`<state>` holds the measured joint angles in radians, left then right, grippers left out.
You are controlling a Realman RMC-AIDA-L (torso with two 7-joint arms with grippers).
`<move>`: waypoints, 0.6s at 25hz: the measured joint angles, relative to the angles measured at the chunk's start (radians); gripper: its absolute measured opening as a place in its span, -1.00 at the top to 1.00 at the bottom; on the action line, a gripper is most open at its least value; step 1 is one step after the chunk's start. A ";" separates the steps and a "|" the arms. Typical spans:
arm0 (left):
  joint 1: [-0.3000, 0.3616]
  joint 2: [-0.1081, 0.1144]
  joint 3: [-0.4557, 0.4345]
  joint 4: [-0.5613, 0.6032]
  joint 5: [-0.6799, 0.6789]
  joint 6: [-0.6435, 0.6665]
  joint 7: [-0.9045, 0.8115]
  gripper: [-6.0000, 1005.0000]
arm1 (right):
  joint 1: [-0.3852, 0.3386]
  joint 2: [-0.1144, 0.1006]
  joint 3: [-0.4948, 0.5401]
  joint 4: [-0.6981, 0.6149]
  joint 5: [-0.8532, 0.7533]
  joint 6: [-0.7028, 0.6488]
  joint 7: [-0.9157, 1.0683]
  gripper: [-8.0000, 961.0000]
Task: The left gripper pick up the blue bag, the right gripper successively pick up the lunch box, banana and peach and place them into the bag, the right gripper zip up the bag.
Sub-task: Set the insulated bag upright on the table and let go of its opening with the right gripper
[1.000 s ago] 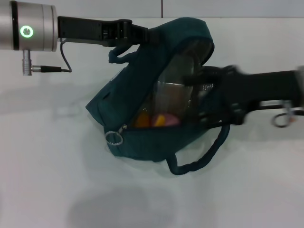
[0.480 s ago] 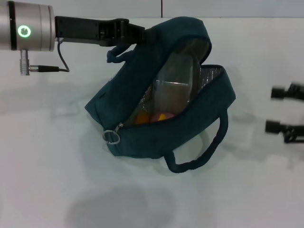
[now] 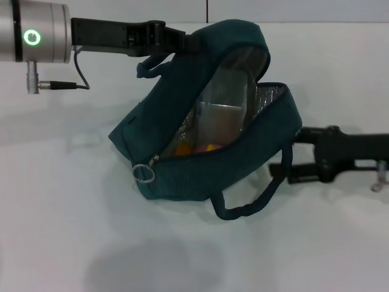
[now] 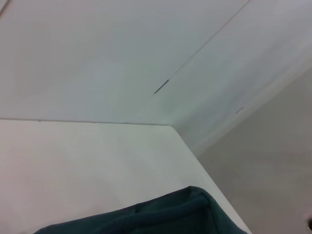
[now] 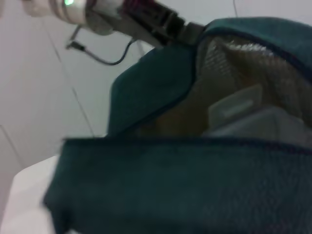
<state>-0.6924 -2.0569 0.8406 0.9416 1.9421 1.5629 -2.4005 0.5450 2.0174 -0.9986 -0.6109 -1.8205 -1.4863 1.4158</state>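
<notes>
Holding the soft dark-teal insulated bag (image 3: 182, 140) up by its top edge, the left gripper (image 3: 182, 44) is clamping the fabric beside the upper carry handle, so the bag is hanging tilted with its mouth gaping toward the right arm. That grip is keeping the opening spread and the silver lining (image 3: 267, 97) exposed, which looks like the reason for lifting it rather than leaving it slumped on the white table (image 3: 73, 231). Inside, the clear plastic lunch box (image 3: 222, 112) is standing on end against the back wall, and below it two bits of orange and yellow fruit (image 3: 194, 148) are showing at the lower end of the opening; which one is the banana and which the peach I cannot tell from here. With everything apparently loaded, the zipping step seems to be the one in hand. The metal ring zipper pull (image 3: 144, 175) is dangling at the low left end of the opening, well apart from the right gripper (image 3: 284, 155), which is sitting at the bag's right end close to the lower handle loop (image 3: 255, 204), its two black fingers parted with nothing gripped between them. To close the bag it will likely need to reach across to that ring.
</notes>
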 joint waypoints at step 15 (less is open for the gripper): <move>0.059 0.003 0.003 -0.001 -0.044 0.020 0.003 0.79 | -0.087 0.011 -0.015 0.146 0.758 0.122 -0.412 -0.76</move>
<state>-0.6329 -2.0544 0.8436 0.9404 1.8983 1.5826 -2.3972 0.4584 2.0279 -1.0137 -0.4651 -1.0630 -1.3648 1.0041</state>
